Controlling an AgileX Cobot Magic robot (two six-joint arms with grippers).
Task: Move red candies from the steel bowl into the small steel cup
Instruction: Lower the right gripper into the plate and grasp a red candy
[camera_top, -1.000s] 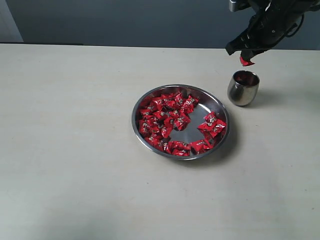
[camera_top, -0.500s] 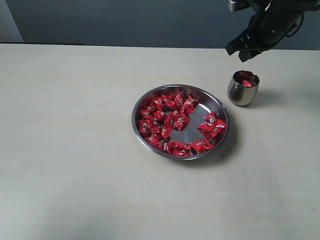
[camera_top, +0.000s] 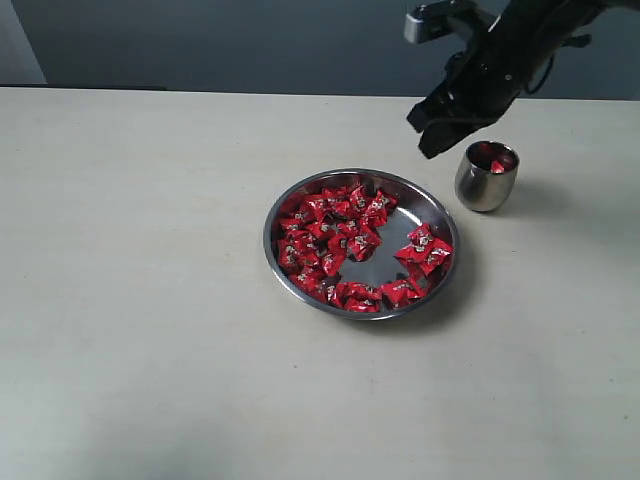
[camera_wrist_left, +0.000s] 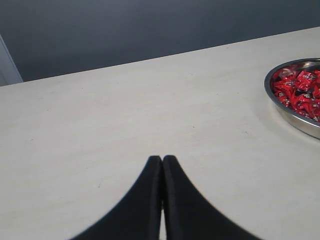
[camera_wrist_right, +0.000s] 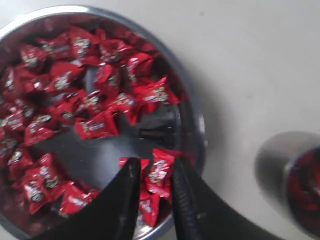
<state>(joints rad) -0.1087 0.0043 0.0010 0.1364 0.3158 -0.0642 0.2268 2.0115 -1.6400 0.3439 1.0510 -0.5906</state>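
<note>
Hovering beside the small steel cup (camera_top: 487, 180), the empty right gripper (camera_top: 438, 138), slightly spread, is nearer the red candies (camera_top: 330, 235), which lie in the steel bowl (camera_top: 388, 250) toward the bench's middle; the left gripper (camera_wrist_left: 162, 162) is pressed together.

The pale beige tabletop (camera_top: 150, 300) carried a wide shallow steel bowl (camera_top: 388, 246) and, just beside it, a small rounded steel cup (camera_top: 484, 186).
</note>
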